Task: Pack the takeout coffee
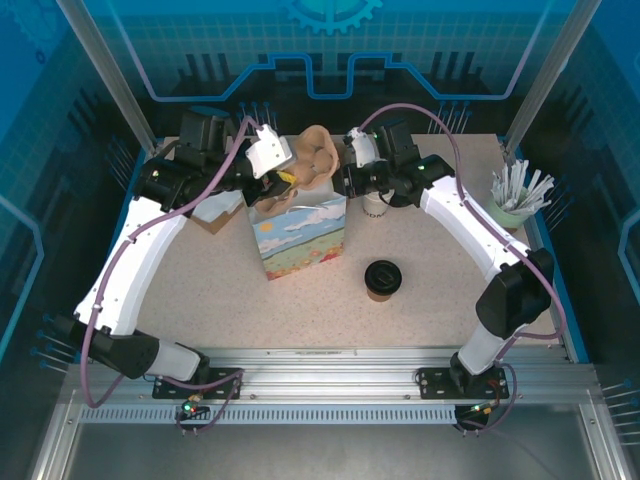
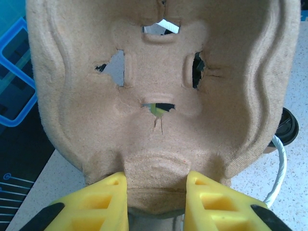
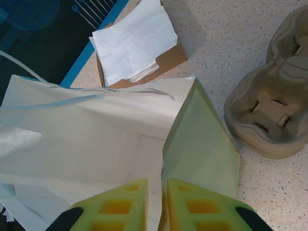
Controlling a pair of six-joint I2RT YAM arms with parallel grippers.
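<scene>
My left pincer (image 2: pixel 156 182) pinches the cup tray (image 2: pixel 159 139) at the bag's (image 3: pixel 96 130) mouth. My right pincer (image 3: pixel 156 186) is part open around the bag rim. The coffee (image 1: pixel 382 279) waits on the table (image 1: pixel 440 300).

Rough, fibrous, matt pulp forms the cup carrier (image 2: pixel 159 62); the paper bag (image 1: pixel 300 245) is smooth, its inside matt white; the takeout coffee (image 1: pixel 383 280) is brown paper under a glossy black plastic lid; the tabletop (image 1: pixel 440 300) is speckled, matt.
</scene>
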